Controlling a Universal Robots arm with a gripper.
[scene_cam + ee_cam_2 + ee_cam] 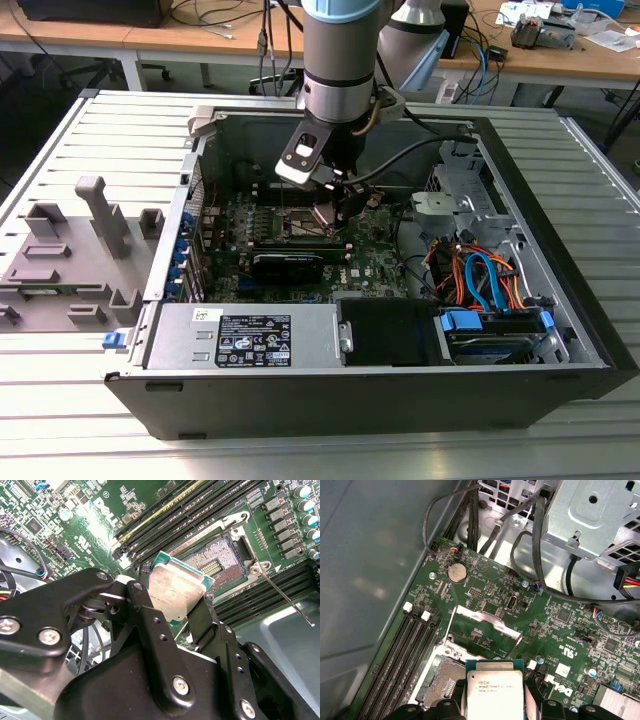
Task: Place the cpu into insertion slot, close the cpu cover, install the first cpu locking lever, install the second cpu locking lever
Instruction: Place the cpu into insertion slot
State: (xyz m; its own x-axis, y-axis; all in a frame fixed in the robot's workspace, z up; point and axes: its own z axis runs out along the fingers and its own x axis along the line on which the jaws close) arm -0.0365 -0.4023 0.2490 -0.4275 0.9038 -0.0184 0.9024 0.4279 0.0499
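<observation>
Lying open, computer case point(400, 400): it is resting on a slatted metal table point(60, 420), its insides facing up.
Robot arm point(340, 60): it is reaching down into the case from above, over the middle of the board.
Motherboard point(380, 270): the green board is showing its socket area uncovered, with long memory slots running alongside.
Gripper point(175, 605): the two black fingers are clamping the cpu by opposite edges, a firm pinch.
Insertion slot point(220, 562): the socket is sitting bare, its pin field exposed just beyond the chip.
Cpu cover point(475, 614): in the first wrist view the windowed frame is standing tipped up off the socket, so closing is not yet done.
Cpu point(175, 592): it is riding between the fingers, metal top showing, near the slot and partly over its edge but, by my read, not seated.
Locking lever point(285, 597): a thin rod is sticking out free beside the socket, looking unlatched.
Progress: the first step is under way; seating the chip, closing the cover and latching both levers are all waiting.
</observation>
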